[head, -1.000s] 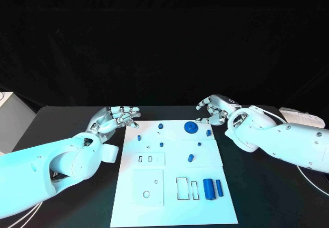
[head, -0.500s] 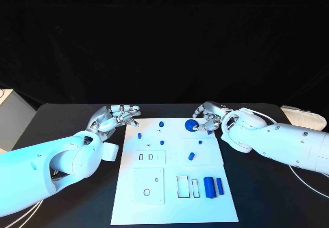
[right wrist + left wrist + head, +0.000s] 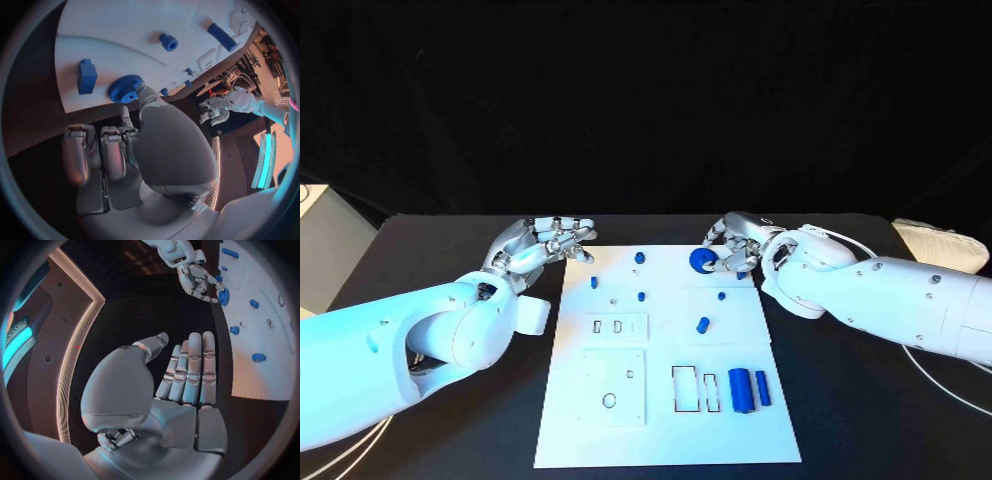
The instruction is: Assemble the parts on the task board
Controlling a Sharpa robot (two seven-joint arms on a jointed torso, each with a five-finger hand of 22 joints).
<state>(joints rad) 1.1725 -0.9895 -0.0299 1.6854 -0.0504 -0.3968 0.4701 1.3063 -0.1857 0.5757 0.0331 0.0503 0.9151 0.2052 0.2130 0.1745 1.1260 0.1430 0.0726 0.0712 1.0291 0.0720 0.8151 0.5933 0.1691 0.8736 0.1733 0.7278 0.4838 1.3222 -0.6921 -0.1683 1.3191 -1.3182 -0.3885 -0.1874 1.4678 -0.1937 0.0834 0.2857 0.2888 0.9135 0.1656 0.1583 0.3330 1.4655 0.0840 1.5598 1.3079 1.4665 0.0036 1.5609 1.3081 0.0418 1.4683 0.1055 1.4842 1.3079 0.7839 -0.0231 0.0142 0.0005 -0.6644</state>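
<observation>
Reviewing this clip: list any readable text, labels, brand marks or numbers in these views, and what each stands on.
None can be read.
Task board: outlined slots and holes, no lettering visible.
Blue gear and the other blue parts: unmarked.
Left robot hand and right robot hand: no legible marks.

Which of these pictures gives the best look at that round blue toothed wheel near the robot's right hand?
The right wrist view: the blue gear is close, its teeth and centre hole plain, the right hand reaching toward it. The head view shows it as a small blue disc on the task board. The left wrist view shows it far off.
</observation>
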